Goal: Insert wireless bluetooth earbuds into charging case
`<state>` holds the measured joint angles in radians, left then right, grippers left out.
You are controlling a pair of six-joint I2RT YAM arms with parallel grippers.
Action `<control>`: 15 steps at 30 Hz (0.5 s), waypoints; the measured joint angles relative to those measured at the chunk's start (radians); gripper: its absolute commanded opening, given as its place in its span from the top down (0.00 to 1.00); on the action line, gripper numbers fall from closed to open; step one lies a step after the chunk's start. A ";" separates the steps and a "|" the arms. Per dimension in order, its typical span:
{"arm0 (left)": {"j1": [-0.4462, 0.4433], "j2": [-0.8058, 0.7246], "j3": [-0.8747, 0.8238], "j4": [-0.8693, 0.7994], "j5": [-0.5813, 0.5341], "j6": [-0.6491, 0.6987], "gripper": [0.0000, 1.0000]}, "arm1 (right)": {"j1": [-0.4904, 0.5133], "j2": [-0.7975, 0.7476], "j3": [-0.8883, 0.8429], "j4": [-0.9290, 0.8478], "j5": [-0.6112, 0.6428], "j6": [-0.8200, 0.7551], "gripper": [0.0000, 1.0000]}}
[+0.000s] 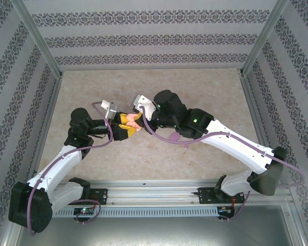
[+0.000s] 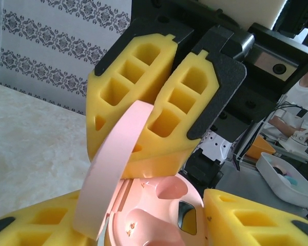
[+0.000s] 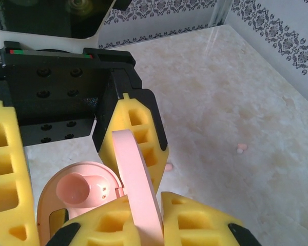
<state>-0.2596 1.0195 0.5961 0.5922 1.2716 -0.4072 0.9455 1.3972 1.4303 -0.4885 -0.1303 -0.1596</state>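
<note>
Right wrist view: left end effector (image 3: 72, 169) grips the open pink charging case (image 3: 77, 189), and right end effector (image 3: 153, 220) pinches its lid (image 3: 136, 174). A pale pink earbud (image 3: 241, 148) lies on the bench (image 3: 220, 92), well apart from the case.

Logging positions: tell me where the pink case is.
Centre of the table in the top view: the left gripper clamps the pink case by its base, the right gripper pinches its open lid.
</note>
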 measured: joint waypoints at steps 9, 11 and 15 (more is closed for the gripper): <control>0.000 -0.003 -0.017 0.014 0.011 -0.006 0.37 | 0.000 0.017 0.000 -0.005 -0.002 0.014 0.99; 0.000 -0.005 -0.021 0.014 0.011 -0.006 0.42 | 0.000 0.019 0.000 -0.006 -0.009 0.022 0.99; 0.000 -0.005 -0.023 0.014 0.011 -0.005 0.44 | 0.000 0.019 0.000 -0.008 -0.021 0.030 0.99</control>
<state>-0.2592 1.0145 0.5728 0.6060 1.2827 -0.4118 0.9451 1.4158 1.4303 -0.4969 -0.1516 -0.1295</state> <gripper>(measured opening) 0.555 0.104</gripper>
